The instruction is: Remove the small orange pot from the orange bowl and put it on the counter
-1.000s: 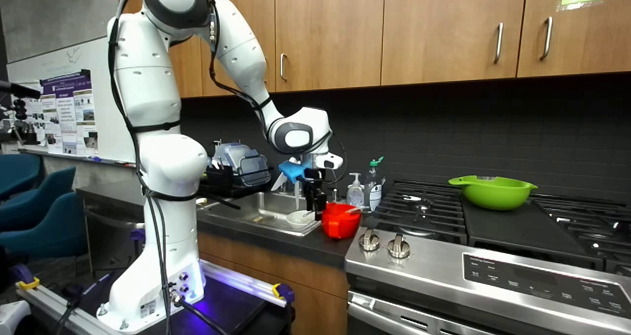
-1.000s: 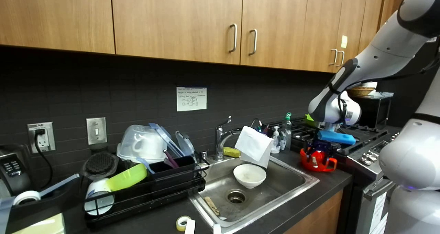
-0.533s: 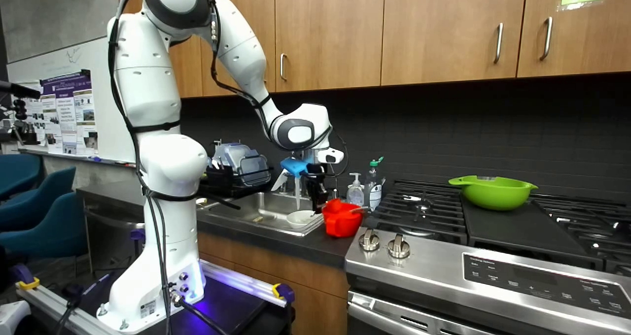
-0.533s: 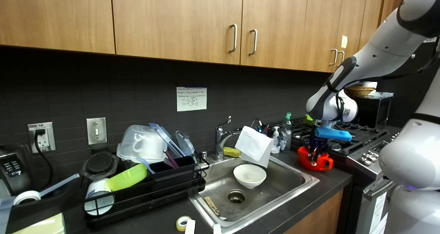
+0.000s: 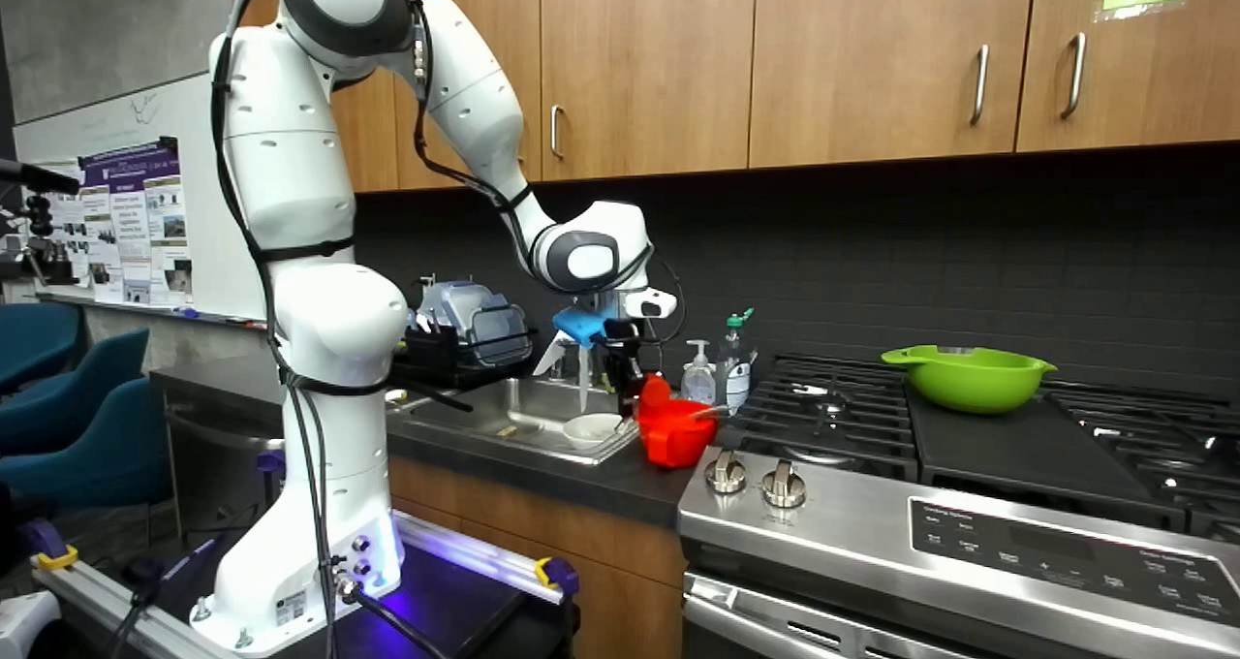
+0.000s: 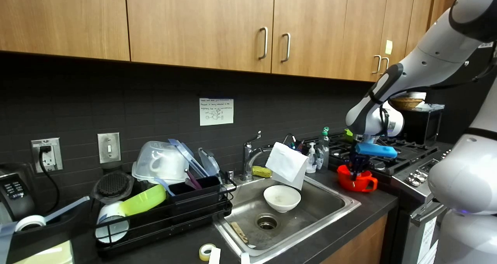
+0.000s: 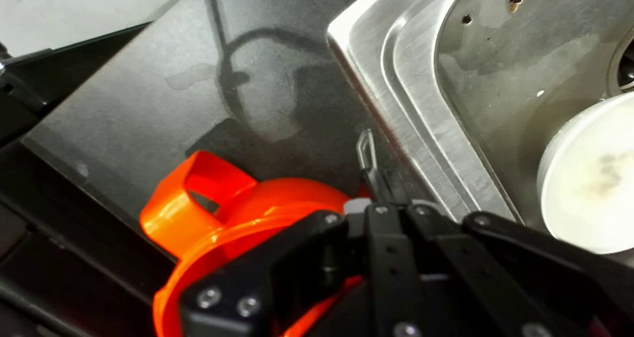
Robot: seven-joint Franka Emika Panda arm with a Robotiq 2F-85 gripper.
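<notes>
Hand (image 6: 354,174) at orange bowl (image 6: 360,184) on counter (image 6: 369,207); white bowl (image 6: 282,198) in sink (image 6: 323,198).

In both exterior views, dish rack (image 6: 194,217) sits left of the sink (image 6: 322,205) — handled bowl (image 6: 362,182) and stove (image 5: 862,523) right!

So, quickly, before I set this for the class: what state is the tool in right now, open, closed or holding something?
Tool: closed, with its fingers at the small orange pot.

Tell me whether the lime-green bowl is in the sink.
No: the lime-green bowl stands on the stove, well apart from the sink.
</notes>
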